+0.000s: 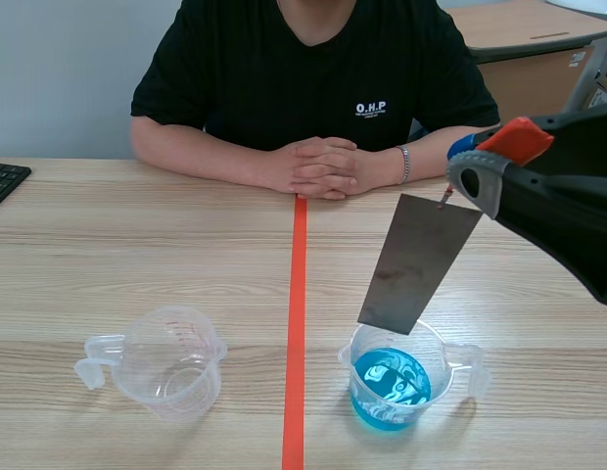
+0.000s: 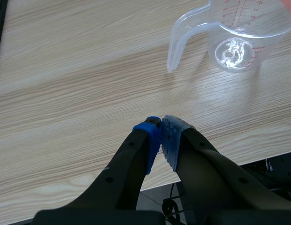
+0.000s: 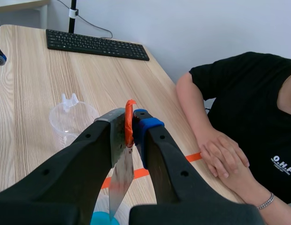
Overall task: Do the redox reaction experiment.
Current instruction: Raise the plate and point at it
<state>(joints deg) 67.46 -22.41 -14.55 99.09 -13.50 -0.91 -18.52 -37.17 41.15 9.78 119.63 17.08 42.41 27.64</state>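
Grips the metal plate (image 1: 418, 262) by a clip on its top edge in the right hand (image 3: 129, 127), tilted, low corner just over the blue cup (image 1: 390, 387). Holds the left hand (image 2: 162, 139) closed on nothing near the empty cup (image 2: 239, 40). May hit the rim and spill if lowered crooked.

A flat grey metal plate (image 1: 419, 262) hung tilted, held by a clip on its top edge in my right gripper (image 3: 130, 132), its lower edge over a clear measuring cup of blue liquid (image 1: 390, 390) standing near right, while an empty measuring cup (image 1: 174, 362) stood upright near left.
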